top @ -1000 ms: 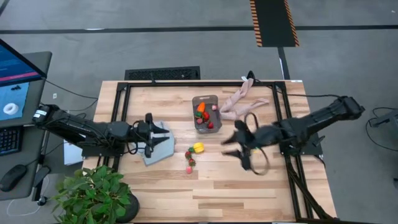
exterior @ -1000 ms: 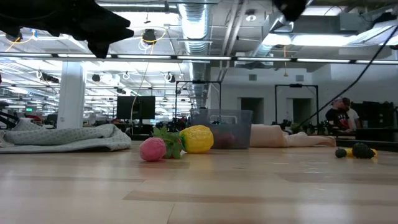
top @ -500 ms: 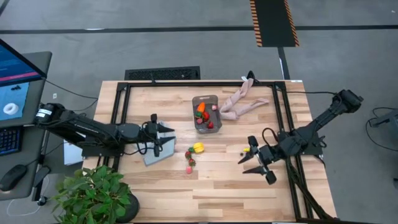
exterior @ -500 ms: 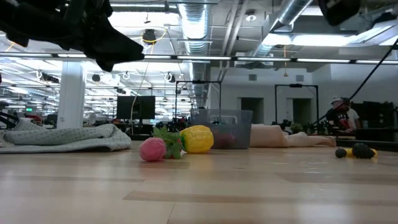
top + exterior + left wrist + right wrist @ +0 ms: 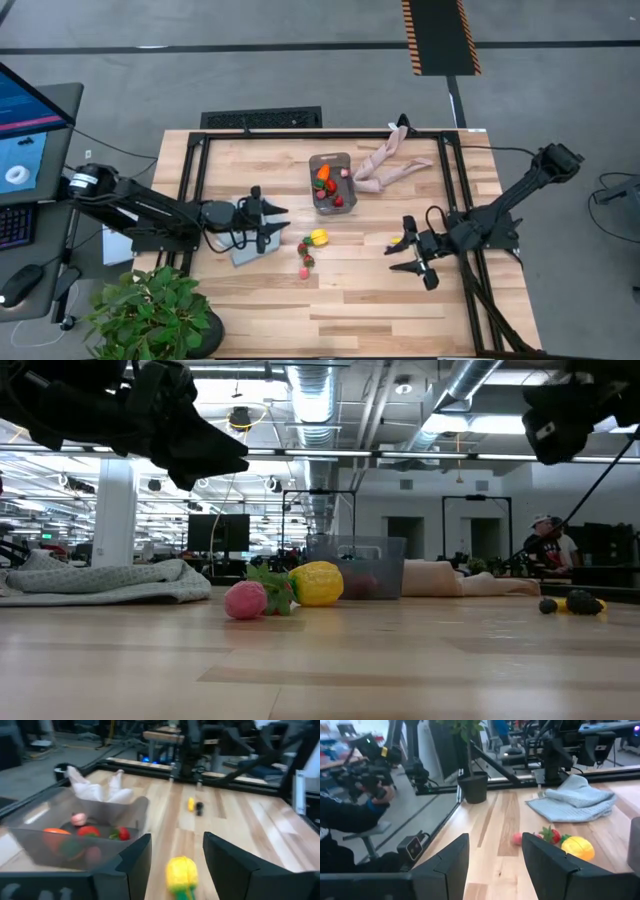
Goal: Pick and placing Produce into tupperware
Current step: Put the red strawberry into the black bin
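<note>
The tupperware point(image 5: 331, 183), a clear tub, stands at the table's far middle with a carrot and red strawberries inside point(image 5: 75, 835). On the wood nearer lie a yellow lemon point(image 5: 319, 237), a strawberry point(image 5: 305, 247) and a pink berry point(image 5: 304, 271). A small yellow piece and a dark berry point(image 5: 397, 240) lie further right. My left gripper point(image 5: 280, 222) hangs open over the cloth's right edge, pointing at the lemon point(image 5: 181, 872). My right gripper point(image 5: 410, 257) is open right of the produce, pointing toward the lemon point(image 5: 577, 847) and the pink berry point(image 5: 518, 838).
A folded grey-blue cloth point(image 5: 250, 240) lies under the left arm. A beige limb-shaped object point(image 5: 385, 165) rests at the far right of the tub. A potted plant point(image 5: 150, 315) stands at the near left corner. Black frame rails point(image 5: 195, 190) run along the table's sides.
My left gripper has moved toward the table's right edge, nearer the lemon, and has sunk a little. My right gripper has drawn back toward the right edge and come down, tipping toward level. The produce and tub have stayed where they were.
</note>
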Action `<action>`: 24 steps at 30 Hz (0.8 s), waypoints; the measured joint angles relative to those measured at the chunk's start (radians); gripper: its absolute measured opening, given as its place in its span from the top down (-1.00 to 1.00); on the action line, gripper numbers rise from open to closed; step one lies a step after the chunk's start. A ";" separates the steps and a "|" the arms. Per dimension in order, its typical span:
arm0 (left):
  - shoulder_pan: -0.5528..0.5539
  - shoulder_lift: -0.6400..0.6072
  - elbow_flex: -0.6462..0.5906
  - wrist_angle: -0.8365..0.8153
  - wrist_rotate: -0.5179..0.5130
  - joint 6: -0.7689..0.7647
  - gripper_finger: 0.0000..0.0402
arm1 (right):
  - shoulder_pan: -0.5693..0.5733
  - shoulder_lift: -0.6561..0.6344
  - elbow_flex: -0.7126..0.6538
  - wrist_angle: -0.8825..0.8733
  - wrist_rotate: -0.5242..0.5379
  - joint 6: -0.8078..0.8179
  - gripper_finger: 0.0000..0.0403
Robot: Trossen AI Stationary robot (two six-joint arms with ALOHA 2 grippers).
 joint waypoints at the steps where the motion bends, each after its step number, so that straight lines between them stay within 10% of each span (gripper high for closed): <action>1: 0.000 0.001 0.000 -0.001 0.008 0.000 0.11 | 0.000 0.000 -0.014 0.024 0.000 0.004 -0.01; 13: -0.001 0.002 0.000 -0.058 0.051 -0.065 -0.70 | 0.000 0.000 -0.030 0.068 0.000 0.012 -0.02; 24: -0.033 0.002 0.000 -0.233 -0.038 -0.196 -0.80 | 0.000 0.000 -0.030 0.062 0.000 0.013 -0.01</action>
